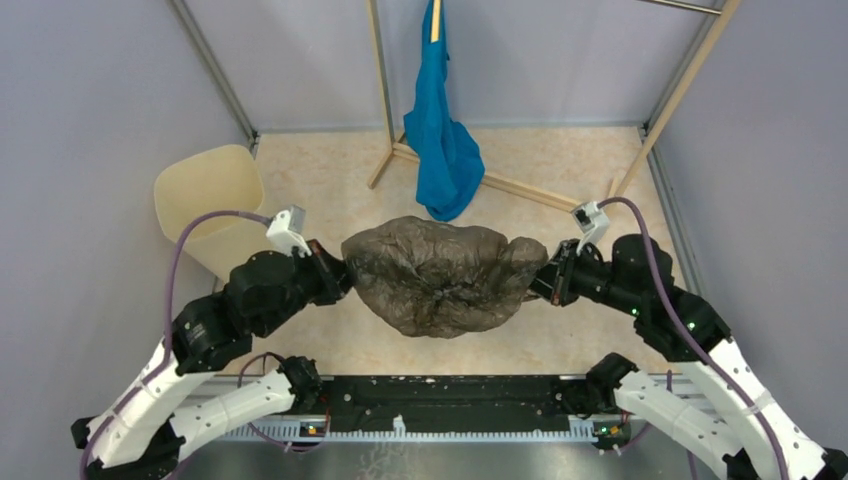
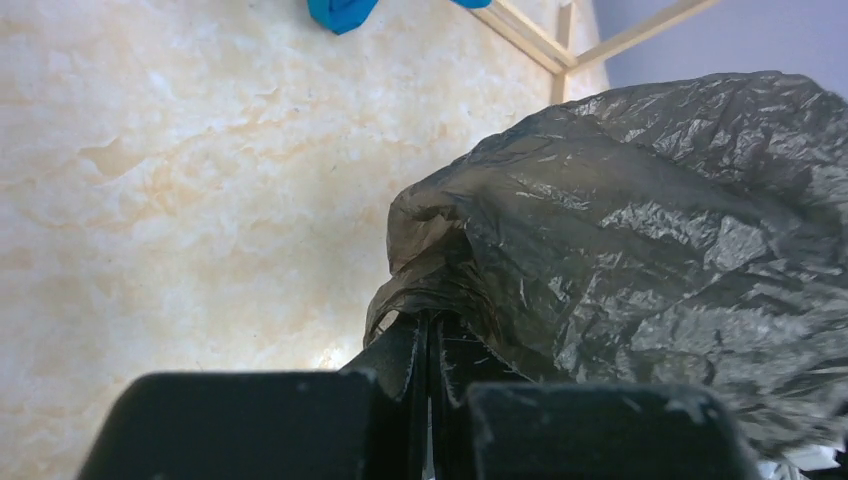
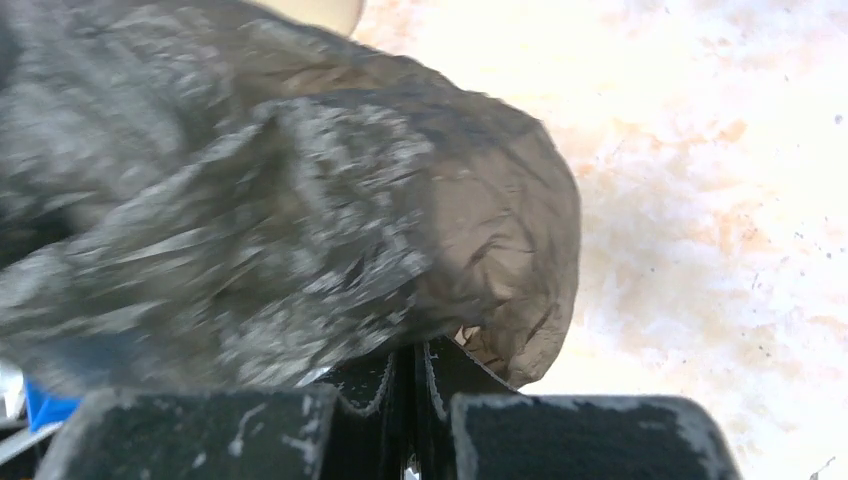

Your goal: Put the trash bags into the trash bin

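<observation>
from above, you have the bag (image 1: 440, 275) stretched between both arms, held up over the middle of the bench (image 1: 330, 170), its dark wrinkled film sagging in a wide pouch. your left tool (image 1: 340, 272) is clamped on the bag's left edge and your right tool (image 1: 540, 278) on its right edge. the bin (image 1: 205, 185) is at the far left, beyond the left arm and well apart from the bag; nothing of the bag is in it. a blue cloth (image 1: 445, 150) hangs from a wooden rack (image 1: 520, 188) at the back, its lower end just beyond the bag's far side. in the left wrist view, your left tool (image 2: 428, 345) has its two fingers pressed nearly together with a fold of film pinched between them, and the bag (image 2: 640, 230) billows up and to the right from that grip. the bench (image 2: 180, 180) fills the left of this view, with a scrap of the cloth (image 2: 340, 12) and a corner of the rack (image 2: 540, 45) along the top. in the right wrist view, your right tool (image 3: 412, 370) is likewise closed tight on a bit of film, and the bag (image 3: 250, 200) swells up and to the left of it, somewhat blurred. a sliver of the bin (image 3: 320, 10) shows at the top edge past the bag, and the bench (image 3: 720, 180) lies pale on the right.
</observation>
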{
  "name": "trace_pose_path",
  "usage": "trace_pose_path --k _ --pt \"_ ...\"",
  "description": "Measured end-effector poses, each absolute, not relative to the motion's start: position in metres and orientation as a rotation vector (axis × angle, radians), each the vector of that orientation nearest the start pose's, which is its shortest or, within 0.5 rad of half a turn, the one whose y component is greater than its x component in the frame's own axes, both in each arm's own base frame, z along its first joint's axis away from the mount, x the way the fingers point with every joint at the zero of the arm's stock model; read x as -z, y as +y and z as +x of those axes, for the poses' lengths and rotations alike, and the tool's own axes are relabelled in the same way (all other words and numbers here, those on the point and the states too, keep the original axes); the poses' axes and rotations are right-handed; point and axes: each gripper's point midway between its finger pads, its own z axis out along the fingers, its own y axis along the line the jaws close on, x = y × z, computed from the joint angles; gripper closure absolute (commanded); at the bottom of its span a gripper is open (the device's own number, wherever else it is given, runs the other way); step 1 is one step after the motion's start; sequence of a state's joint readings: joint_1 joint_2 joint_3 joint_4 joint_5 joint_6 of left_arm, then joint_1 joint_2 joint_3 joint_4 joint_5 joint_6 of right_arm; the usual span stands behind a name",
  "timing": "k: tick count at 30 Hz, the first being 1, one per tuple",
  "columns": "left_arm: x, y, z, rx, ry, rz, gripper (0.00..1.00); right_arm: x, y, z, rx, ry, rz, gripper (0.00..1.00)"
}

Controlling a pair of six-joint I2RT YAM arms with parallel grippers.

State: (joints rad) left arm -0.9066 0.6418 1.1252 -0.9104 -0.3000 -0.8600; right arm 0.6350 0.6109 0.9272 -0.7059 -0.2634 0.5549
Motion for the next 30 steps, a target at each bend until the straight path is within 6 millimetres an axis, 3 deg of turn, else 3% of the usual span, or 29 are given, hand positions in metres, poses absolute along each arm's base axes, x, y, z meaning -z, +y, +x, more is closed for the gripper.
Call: trace_pose_path --k 2,5,8,9,10,12,14,16,19,21,23,25,27,30 --pt "-0.300 -0.156 0.152 0.810 2.084 -0.158 1.00 -0.262 0.186 0.145 -0.992 2.111 -0.226 1.00" --pt "-0.249 -0.162 0.158 0.671 2.224 -0.141 1.00 -0.205 0.195 0.148 -0.985 2.295 -0.210 1.00" --pt "-0.182 -0.165 0.158 0.414 2.467 -0.100 1.00 -0.129 0.205 0.127 -1.042 2.599 -0.228 1.00" --pt "-0.161 -0.165 0.155 0.327 2.551 -0.076 1.00 -0.115 0.203 0.116 -1.047 2.670 -0.230 1.00" --pt "-0.152 -0.165 0.152 0.301 2.588 -0.062 1.00 -0.106 0.198 0.103 -1.041 2.734 -0.239 1.00" --pt "-0.147 -0.163 0.140 0.324 2.632 -0.023 1.00 -0.117 0.196 0.088 -1.067 2.725 -0.303 1.00" --pt "-0.167 -0.167 0.134 0.465 2.573 -0.011 1.00 -0.154 0.199 0.086 -1.142 2.603 -0.377 1.00" --pt "-0.202 -0.170 0.130 0.637 2.459 -0.016 1.00 -0.198 0.207 0.085 -1.239 2.457 -0.439 1.00" --pt "-0.270 -0.170 0.132 0.816 2.259 -0.035 1.00 -0.260 0.217 0.086 -1.366 2.258 -0.472 1.00" --pt "-0.309 -0.170 0.143 0.830 2.164 -0.065 1.00 -0.284 0.220 0.093 -1.395 2.193 -0.461 1.00" --pt "-0.328 -0.172 0.159 0.786 2.128 -0.102 1.00 -0.293 0.219 0.117 -1.367 2.170 -0.401 1.00" --pt "-0.323 -0.180 0.174 0.714 2.152 -0.113 1.00 -0.281 0.212 0.147 -1.269 2.209 -0.322 1.00" --pt "-0.296 -0.188 0.180 0.646 2.219 -0.092 1.00 -0.253 0.198 0.172 -1.098 2.300 -0.243 1.00" --pt "-0.249 -0.183 0.171 0.581 2.312 -0.062 1.00 -0.232 0.179 0.173 -0.944 2.351 -0.211 1.00"
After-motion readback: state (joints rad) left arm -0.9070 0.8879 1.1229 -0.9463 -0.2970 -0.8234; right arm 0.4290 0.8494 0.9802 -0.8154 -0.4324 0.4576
